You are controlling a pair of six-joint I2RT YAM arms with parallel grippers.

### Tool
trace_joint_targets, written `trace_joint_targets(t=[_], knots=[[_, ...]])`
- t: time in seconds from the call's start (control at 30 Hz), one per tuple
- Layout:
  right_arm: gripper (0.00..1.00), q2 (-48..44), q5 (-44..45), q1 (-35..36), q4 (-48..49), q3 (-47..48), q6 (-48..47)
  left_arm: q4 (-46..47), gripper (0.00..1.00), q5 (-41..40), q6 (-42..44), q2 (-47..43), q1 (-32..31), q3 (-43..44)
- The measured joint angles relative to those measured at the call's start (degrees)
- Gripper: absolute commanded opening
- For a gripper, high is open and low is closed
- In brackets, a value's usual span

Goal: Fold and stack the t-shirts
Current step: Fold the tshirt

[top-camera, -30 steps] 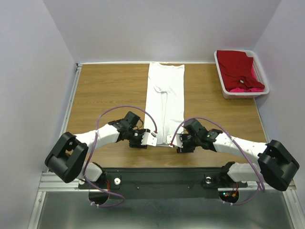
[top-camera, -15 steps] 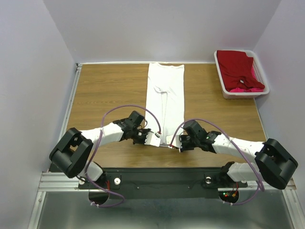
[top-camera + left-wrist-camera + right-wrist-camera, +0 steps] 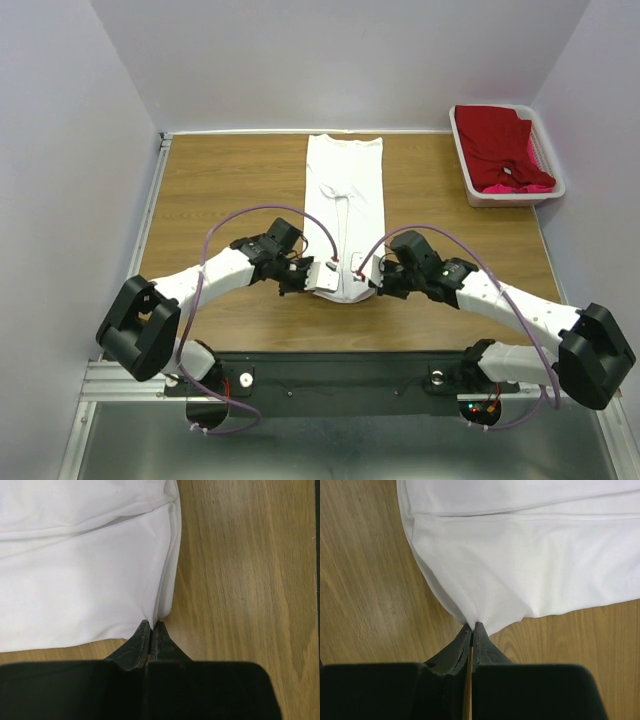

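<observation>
White t-shirt (image 3: 345, 190), long folded strip, lies down desk (image 3: 230, 190) middle from far edge. Left claw (image 3: 151, 628) pinched shut on its near-left corner, right claw (image 3: 472, 627) likewise on near-right corner. Red t-shirt (image 3: 495, 145) over pink t-shirt (image 3: 503, 187) in basket (image 3: 515, 198), far-right desk corner.

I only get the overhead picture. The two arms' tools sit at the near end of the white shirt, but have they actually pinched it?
Observer: Yes for the left one. Its wrist camera shows the left tool shut on a near corner of the white shirt.
Visitor: And the other arm?
Observer: Its wrist camera shows the right tool shut on the other near corner, with the cloth drawn to a point between the tips.
Visitor: Does the cloth lie smooth there?
Observer: No. Up close, creases run through it toward each tool's tips.
</observation>
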Motion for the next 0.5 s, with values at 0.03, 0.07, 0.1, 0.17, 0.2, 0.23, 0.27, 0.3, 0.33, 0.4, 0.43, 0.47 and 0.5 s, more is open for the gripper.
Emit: trace_joint_targets(t=[0.03, 0.07, 0.1, 0.17, 0.2, 0.23, 0.27, 0.3, 0.33, 0.4, 0.43, 0.47, 0.5], knots=[[0.01, -0.57, -0.24, -0.39, -0.76, 0.83, 0.63, -0.37, 0.00, 0.35, -0.44, -0.33, 0.17, 0.35], [0.00, -0.98, -0.46, -0.59, -1.20, 1.09, 0.94, -1.03, 0.00, 0.87, -0.90, -1.03, 0.26, 0.55], [0.01, -1.46, -0.81, -0.63, -1.90, 1.33, 1.18, -1.64, 0.00, 1.25, -1.36, -1.60, 0.24, 0.57], [0.01, -2.67, -2.14, -0.61, -4.55, 1.70, 1.75, -3.23, 0.00, 2.23, -2.03, -2.80, 0.17, 0.57], [0.01, -2.99, -2.71, -0.61, -5.60, 1.84, 1.81, -4.20, 0.00, 2.93, -2.32, -3.39, 0.11, 0.57], [0.01, -3.50, -3.39, -0.61, -7.13, 2.10, 1.95, -5.16, 0.00, 3.63, -2.58, -3.87, 0.00, 0.61], [0.01, -3.87, -4.04, -0.61, -8.63, 2.51, 2.03, -6.71, 0.00, 4.74, -2.89, -4.31, -0.11, 0.87], [0.00, -4.37, -4.59, -0.61, -10.05, 2.97, 2.27, -7.78, 0.00, 5.42, -3.08, -4.57, -0.26, 1.20], [0.01, -4.85, -4.70, -0.61, -10.91, 3.37, 2.47, -9.14, 0.00, 6.40, -3.63, -4.79, -0.39, 1.79], [0.00, -5.62, -4.28, -0.59, -12.63, 4.68, 2.93, -10.51, 0.00, 7.23, -4.26, -4.90, -0.39, 2.75], [0.01, -5.73, -3.89, -0.61, -13.22, 5.81, 3.08, -10.97, 0.00, 7.52, -4.57, -4.94, -0.17, 3.30], [0.00, -5.68, -3.69, -0.61, -13.35, 6.38, 3.08, -11.21, 0.00, 7.65, -4.72, -4.96, 0.24, 3.69], [0.01, -5.31, -3.54, -0.90, -13.49, 7.43, 2.91, -11.69, 0.00, 7.76, -4.76, -4.92, 1.11, 4.26]])
